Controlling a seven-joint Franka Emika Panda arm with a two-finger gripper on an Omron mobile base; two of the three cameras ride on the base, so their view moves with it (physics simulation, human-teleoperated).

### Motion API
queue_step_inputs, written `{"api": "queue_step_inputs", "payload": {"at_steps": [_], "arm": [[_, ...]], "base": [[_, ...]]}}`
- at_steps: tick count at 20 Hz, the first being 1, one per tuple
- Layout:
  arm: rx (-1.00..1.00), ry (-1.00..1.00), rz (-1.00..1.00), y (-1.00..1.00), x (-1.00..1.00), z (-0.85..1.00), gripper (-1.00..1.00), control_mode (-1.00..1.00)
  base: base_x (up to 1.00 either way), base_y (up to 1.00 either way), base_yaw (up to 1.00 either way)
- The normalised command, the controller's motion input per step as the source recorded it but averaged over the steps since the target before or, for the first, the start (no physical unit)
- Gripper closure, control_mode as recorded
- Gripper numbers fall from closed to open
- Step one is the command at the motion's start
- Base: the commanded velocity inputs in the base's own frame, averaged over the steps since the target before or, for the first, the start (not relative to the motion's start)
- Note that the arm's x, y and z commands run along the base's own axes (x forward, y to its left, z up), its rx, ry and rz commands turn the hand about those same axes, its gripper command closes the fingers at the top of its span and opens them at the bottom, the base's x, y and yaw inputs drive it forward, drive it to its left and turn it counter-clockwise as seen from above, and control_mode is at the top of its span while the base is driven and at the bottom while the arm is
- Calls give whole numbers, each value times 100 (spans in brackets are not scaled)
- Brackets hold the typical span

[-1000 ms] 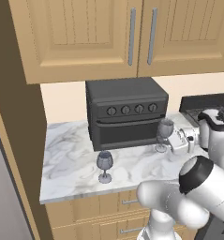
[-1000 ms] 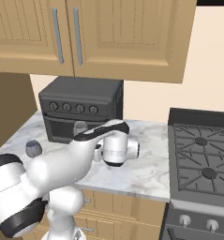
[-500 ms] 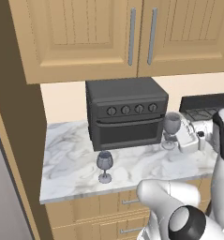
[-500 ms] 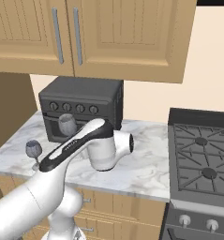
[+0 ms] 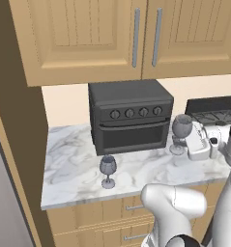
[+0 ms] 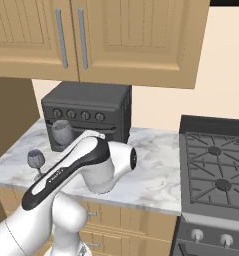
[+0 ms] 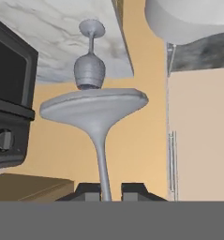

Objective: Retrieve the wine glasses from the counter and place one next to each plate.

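Observation:
My gripper (image 7: 105,190) is shut on the thin stem of one wine glass (image 7: 95,108), whose round foot spreads wide in the hand view. In the left base view this glass (image 5: 181,128) stands upright at the right end of the counter (image 5: 73,159), with the white gripper (image 5: 186,141) at its stem from the right. Whether its foot touches the marble I cannot tell. The other wine glass (image 5: 108,166) stands alone near the counter's front edge, left of the middle; it is also seen from the right (image 6: 35,159) and the hand (image 7: 89,70). The plates are out of view.
A dark toaster oven (image 5: 130,116) sits at the back of the counter, just behind the held glass. Wooden wall cabinets (image 5: 136,34) hang overhead. A black gas stove (image 6: 216,165) adjoins the counter on the right. A tall wooden panel (image 5: 20,144) closes the left end.
The held glass has moved a little to the right and slightly up along the oven's front. My arm's elbow has swung down and across the foreground. The other glass has stayed put.

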Motion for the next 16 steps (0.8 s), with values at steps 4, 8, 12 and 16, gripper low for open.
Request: {"api": "queue_step_inputs", "payload": {"at_steps": [4, 8, 12, 16], "arm": [[0, -1, 0, 0, -1, 45, 100, -100], [2, 0, 0, 2, -5, 9, 100, 100], [0, 0, 0, 0, 0, 0, 100, 100], [0, 0, 0, 0, 0, 0, 100, 100]], "base": [[0, 0, 0], [-43, 20, 7], [-93, 47, 14], [-94, 99, 16]]}}
